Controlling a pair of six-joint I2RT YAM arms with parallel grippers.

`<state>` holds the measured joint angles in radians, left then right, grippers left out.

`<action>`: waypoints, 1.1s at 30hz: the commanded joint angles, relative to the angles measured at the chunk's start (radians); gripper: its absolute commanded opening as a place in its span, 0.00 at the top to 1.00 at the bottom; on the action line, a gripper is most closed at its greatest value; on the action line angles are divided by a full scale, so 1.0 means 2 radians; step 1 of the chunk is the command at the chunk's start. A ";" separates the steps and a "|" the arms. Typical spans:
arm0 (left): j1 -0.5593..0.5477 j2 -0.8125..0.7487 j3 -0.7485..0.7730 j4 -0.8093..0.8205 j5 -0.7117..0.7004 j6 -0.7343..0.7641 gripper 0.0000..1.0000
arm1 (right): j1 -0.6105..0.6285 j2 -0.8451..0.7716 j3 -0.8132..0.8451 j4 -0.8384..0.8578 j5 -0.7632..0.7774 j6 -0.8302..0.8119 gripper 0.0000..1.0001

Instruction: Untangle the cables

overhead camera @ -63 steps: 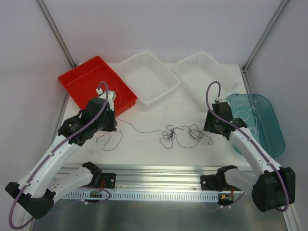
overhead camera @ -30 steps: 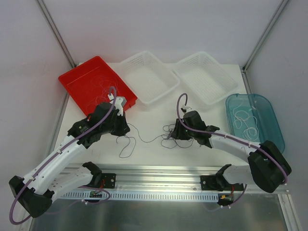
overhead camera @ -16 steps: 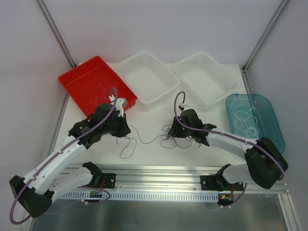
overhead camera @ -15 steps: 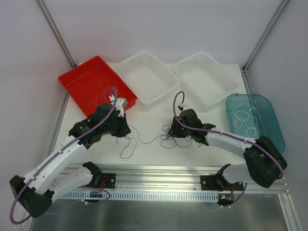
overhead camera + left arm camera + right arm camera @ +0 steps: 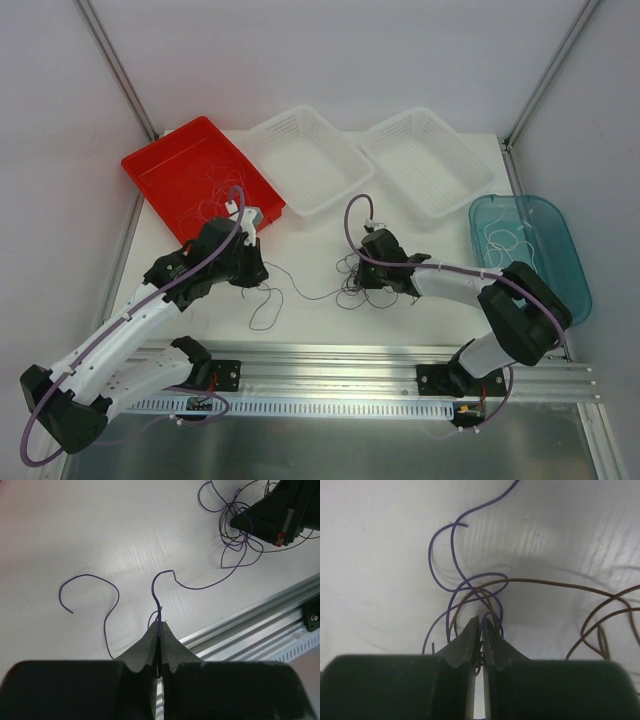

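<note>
My left jaws clench one purple cable (image 5: 195, 588), whose length runs toward 3 o'clock across the counter (image 5: 310, 235) to the knot of cables (image 5: 352, 285). My right jaws, nearer, pinch its strands.

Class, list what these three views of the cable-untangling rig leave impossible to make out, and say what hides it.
- Right wrist view: which strand of the tangle the right hand pinches, if any; its own fingertips cover the crossing.
- Left wrist view: the purple cable past the pinch, hidden behind the left hand.
- Top view: wires in the red tray, too thin to count.
</note>
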<state>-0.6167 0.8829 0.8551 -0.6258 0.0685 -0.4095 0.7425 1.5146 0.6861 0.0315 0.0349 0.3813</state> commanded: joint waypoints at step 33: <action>0.096 -0.020 0.222 -0.117 -0.074 0.071 1.00 | -0.283 -0.239 0.004 -0.254 -0.123 -0.127 0.94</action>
<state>-0.4301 0.8238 1.2259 -0.9199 -0.2409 -0.2874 0.1379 1.0161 0.6861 -0.4767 -0.1520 0.1371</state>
